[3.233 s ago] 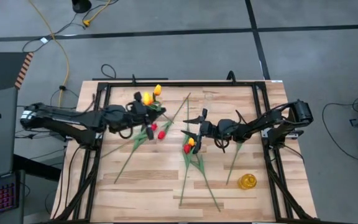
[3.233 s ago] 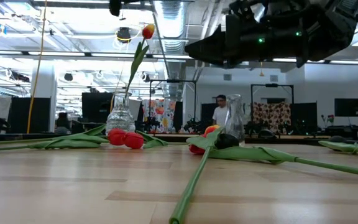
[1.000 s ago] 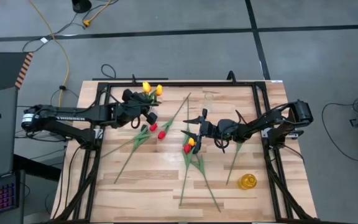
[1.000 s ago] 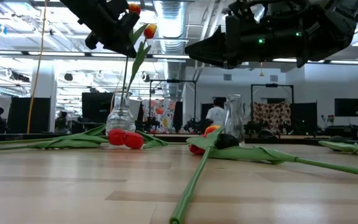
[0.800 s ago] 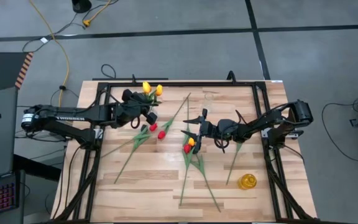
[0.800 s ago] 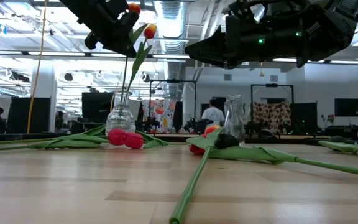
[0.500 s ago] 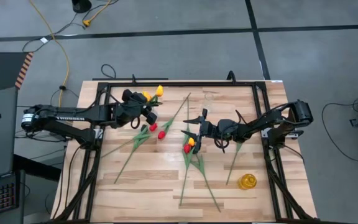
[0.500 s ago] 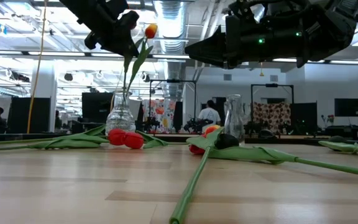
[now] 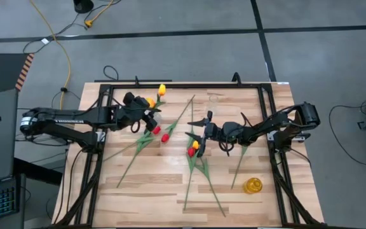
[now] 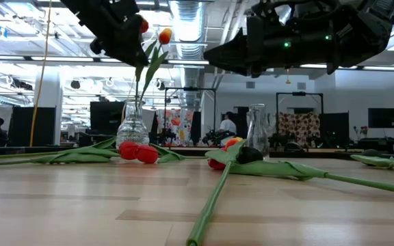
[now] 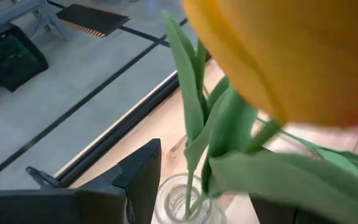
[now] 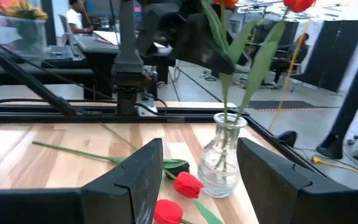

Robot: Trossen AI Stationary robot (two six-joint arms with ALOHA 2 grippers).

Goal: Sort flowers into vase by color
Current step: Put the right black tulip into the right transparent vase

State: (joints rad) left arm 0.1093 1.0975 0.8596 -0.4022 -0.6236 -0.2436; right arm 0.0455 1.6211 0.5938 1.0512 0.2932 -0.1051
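A clear glass vase (image 10: 132,126) at the table's far left holds two yellow tulips (image 9: 162,90) (image 9: 150,102) by their stems. My left gripper (image 9: 149,112) hovers open over the vase beside the nearer tulip head (image 11: 291,56), one finger (image 11: 143,177) next to the stems. I see no touch. Two red tulips (image 9: 161,133) lie on the table near the vase. More flowers (image 9: 193,149) lie mid-table under my right gripper (image 9: 198,127), which hangs open and level, pointing at the vase (image 12: 221,155).
A second, empty clear vase (image 9: 213,100) stands at the far middle, and a small yellow glass (image 9: 253,185) stands near the right front. Long green stems (image 9: 196,184) cross the middle of the table. A black frame (image 9: 183,85) rims the tabletop.
My left gripper has opened and let go of the yellow tulip it held over the vase. The tulip has sunk lower into the vase, and its head has tipped toward the table's near edge. The arm has moved lower and sideways.
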